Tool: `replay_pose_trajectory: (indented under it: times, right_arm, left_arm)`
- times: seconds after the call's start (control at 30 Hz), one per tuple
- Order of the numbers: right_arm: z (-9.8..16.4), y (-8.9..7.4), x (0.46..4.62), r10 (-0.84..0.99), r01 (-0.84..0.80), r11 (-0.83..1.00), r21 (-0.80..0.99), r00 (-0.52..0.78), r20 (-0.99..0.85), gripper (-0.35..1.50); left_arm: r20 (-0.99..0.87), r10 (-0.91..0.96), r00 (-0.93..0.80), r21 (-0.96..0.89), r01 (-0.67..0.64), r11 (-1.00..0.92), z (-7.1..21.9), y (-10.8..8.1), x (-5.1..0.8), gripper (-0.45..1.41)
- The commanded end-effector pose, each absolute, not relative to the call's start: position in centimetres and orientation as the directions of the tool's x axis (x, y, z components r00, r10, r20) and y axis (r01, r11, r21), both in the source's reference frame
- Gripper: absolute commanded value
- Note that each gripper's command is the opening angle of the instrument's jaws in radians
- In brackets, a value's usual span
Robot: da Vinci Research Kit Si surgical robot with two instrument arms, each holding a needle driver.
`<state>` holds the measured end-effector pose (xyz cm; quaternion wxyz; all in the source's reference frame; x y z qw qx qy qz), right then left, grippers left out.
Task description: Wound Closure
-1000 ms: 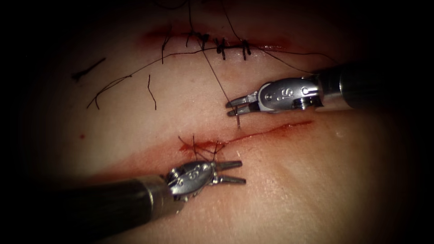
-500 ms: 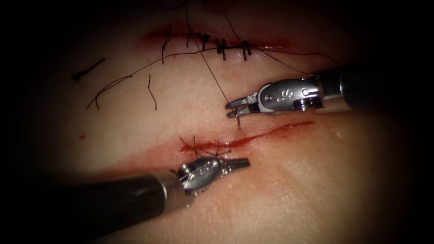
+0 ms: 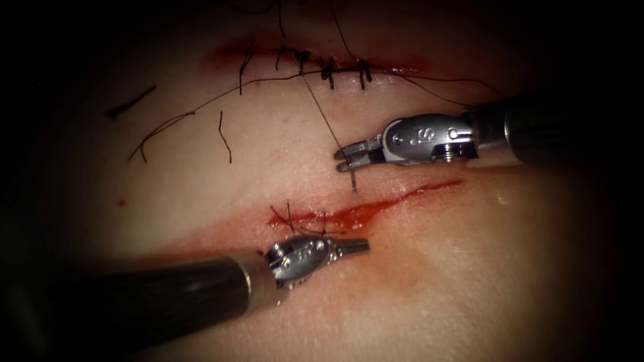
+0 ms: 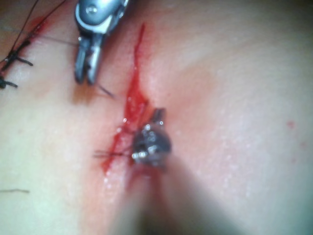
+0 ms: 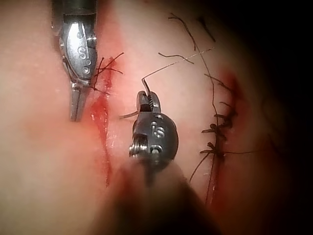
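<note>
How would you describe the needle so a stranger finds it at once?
Start at the open lower cut in the tissue. Above it, the right claw is shut on the needle. Unlike the loose threads, it is a short stiff curved sliver pointing down at the cut.

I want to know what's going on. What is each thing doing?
Left arm's silver tool: jaws shut, holding nothing, below the cut.
Right arm's silver tool: jaws shut on the thin curved steel needle.
Needle: point down, above the cut.
Lower red cut: partly stitched, right part open.
Upper cut: stitched with black thread.

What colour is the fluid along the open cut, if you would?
Red fluid, clearest in the endoscope view.
</note>
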<state>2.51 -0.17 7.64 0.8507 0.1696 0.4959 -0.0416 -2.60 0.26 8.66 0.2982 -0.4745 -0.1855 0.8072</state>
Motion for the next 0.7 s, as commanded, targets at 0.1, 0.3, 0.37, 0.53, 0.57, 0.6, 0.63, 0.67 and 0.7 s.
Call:
replay_pose_trajectory:
  times: [0.1, 0.3, 0.37, 0.53, 0.57, 0.6, 0.63, 0.67, 0.7]
  right_arm:
    - [7.73, -0.19, 2.56, 0.150, 0.226, 0.927, 0.301, 0.510, -0.847, -0.35]
    - [7.86, -0.26, 2.57, 0.282, 0.190, 0.879, 0.438, 0.533, -0.798, -0.35]
    - [7.92, -0.30, 2.58, 0.297, 0.198, 0.866, 0.459, 0.536, -0.790, -0.35]
    - [7.97, -0.31, 2.58, 0.282, 0.200, 0.873, 0.445, 0.538, -0.794, -0.35]
    - [7.95, -0.26, 2.58, 0.283, 0.189, 0.876, 0.443, 0.542, -0.791, -0.35]
    - [7.95, -0.26, 2.58, 0.283, 0.189, 0.876, 0.443, 0.542, -0.791, -0.35]
    - [7.94, -0.24, 2.58, 0.275, 0.186, 0.883, 0.432, 0.541, -0.795, -0.35]
    - [7.91, -0.19, 2.58, 0.265, 0.180, 0.892, 0.415, 0.535, -0.802, -0.35]
    - [7.90, -0.17, 2.58, 0.258, 0.181, 0.896, 0.405, 0.530, -0.808, -0.35]
  left_arm:
    - [-0.653, 0.659, -0.374, -0.585, -0.304, -0.752, 8.73, 0.21, -2.67, 0.07]
    - [-0.653, 0.658, -0.374, -0.586, -0.300, -0.752, 8.73, 0.22, -2.65, 0.07]
    - [-0.653, 0.658, -0.375, -0.587, -0.299, -0.753, 8.73, 0.22, -2.64, 0.09]
    - [-0.652, 0.658, -0.378, -0.587, -0.298, -0.753, 8.73, 0.22, -2.63, 0.09]
    - [-0.652, 0.658, -0.378, -0.587, -0.298, -0.753, 8.73, 0.22, -2.63, 0.09]
    - [-0.652, 0.658, -0.378, -0.587, -0.298, -0.753, 8.73, 0.22, -2.63, 0.09]
    - [-0.652, 0.658, -0.378, -0.587, -0.298, -0.753, 8.73, 0.22, -2.63, 0.09]
    - [-0.652, 0.658, -0.378, -0.587, -0.298, -0.753, 8.73, 0.22, -2.63, 0.09]
    - [-0.652, 0.658, -0.377, -0.587, -0.298, -0.753, 8.73, 0.22, -2.63, 0.09]
